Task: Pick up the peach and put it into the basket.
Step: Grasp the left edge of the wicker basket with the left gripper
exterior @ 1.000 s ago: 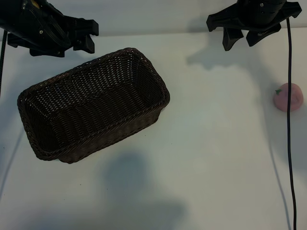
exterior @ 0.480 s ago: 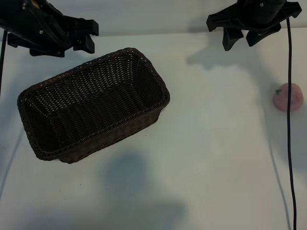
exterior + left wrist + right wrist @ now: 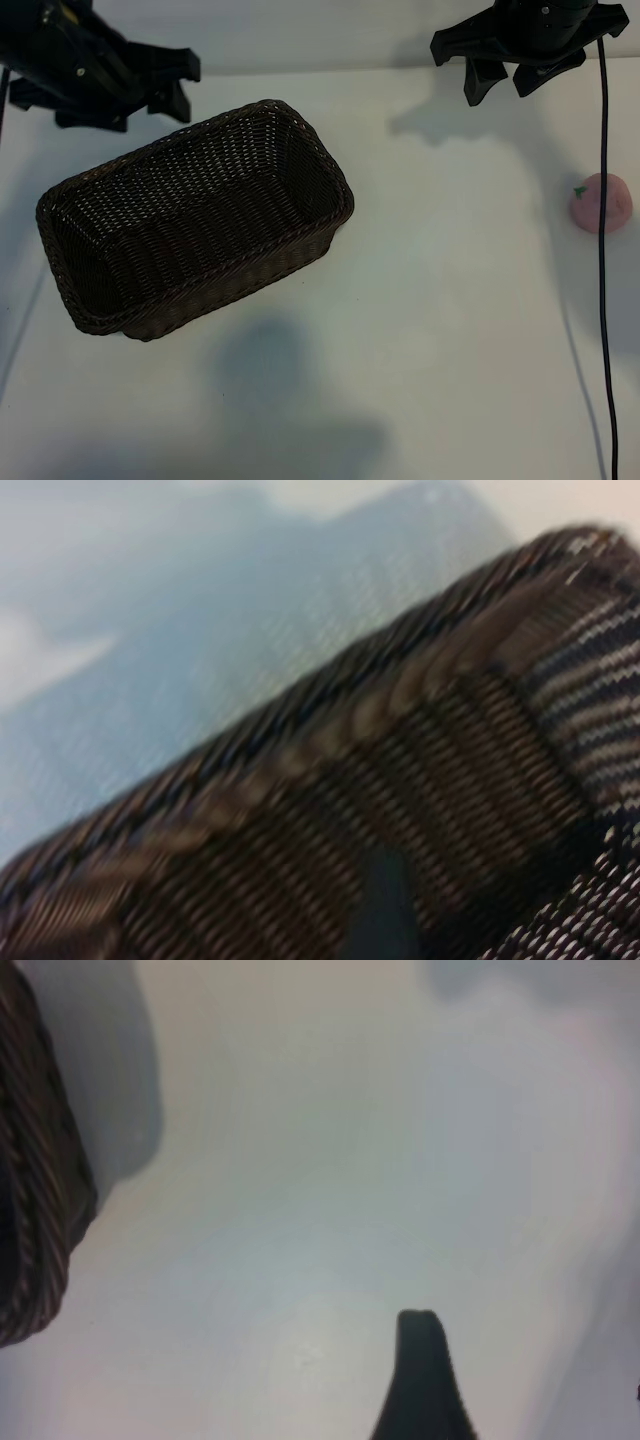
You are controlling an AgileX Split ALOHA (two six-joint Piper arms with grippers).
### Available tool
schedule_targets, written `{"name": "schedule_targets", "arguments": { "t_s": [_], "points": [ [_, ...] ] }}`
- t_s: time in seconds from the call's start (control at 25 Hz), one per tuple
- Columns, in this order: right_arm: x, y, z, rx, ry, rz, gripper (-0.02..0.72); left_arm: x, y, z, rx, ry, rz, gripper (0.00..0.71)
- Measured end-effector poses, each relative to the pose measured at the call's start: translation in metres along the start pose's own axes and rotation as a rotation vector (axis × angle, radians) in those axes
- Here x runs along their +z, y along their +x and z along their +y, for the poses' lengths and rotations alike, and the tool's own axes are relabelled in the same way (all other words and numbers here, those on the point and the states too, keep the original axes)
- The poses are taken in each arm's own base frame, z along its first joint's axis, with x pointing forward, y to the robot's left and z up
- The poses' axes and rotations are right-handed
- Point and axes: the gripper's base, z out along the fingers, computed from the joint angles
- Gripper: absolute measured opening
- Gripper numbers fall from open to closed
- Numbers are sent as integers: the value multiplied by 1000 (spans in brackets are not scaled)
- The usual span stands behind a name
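Note:
The peach (image 3: 600,203), small and pale pink with a green leaf, lies on the white table at the far right edge. The dark-brown woven basket (image 3: 270,103) sits at an angle left of centre with nothing in it. My right gripper (image 3: 503,90) hovers open at the back right, above and behind the peach, holding nothing. My left gripper (image 3: 183,85) hangs open over the basket's back left rim. The left wrist view is filled by the basket's braided rim (image 3: 330,730), with one dark finger (image 3: 385,910) over the weave. The right wrist view shows bare table, one finger (image 3: 420,1370) and a basket corner (image 3: 30,1210); the peach is out of that view.
A black cable (image 3: 603,320) hangs down the right side, passing just in front of the peach. White table (image 3: 450,330) stretches between the basket and the peach and along the front.
My left gripper has shifted slightly to the left over the basket's back rim. The right gripper, the peach and the basket have not moved.

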Motion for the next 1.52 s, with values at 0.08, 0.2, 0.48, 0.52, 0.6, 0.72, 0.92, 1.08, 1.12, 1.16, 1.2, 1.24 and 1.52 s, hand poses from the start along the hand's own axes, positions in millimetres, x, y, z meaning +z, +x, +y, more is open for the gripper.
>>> {"name": "schedule_targets", "arguments": {
  "t_s": [0.08,0.2,0.48,0.52,0.6,0.72,0.92,1.08,1.12,1.16,1.2,1.24,1.52],
  "points": [
    [0,0,0,0,0,0,495,-3,7,5,-32,-30,-11,589],
    [0,0,0,0,0,0,495,-12,29,14,-85,-64,-27,589],
    [0,0,0,0,0,0,495,-17,95,45,-193,-193,-14,589],
    [0,0,0,0,0,0,495,-17,100,48,-213,-209,-24,589],
    [0,0,0,0,0,0,495,-12,109,54,-262,-243,-27,589],
    [0,0,0,0,0,0,495,-5,115,58,-282,-266,-14,589],
    [0,0,0,0,-1,0,495,11,111,63,-323,-255,-22,589],
    [0,0,0,0,-1,0,495,29,109,83,-375,-262,28,589],
    [0,0,0,0,-1,0,495,34,109,87,-385,-253,43,589],
    [0,0,0,0,-1,0,495,37,109,89,-388,-236,51,589],
    [0,0,0,1,-2,0,495,40,109,90,-396,-220,55,589],
    [0,0,0,1,-2,0,495,43,108,91,-388,-204,59,589],
    [0,0,0,1,-4,0,495,71,112,92,-416,-145,116,589]
  ]
}}
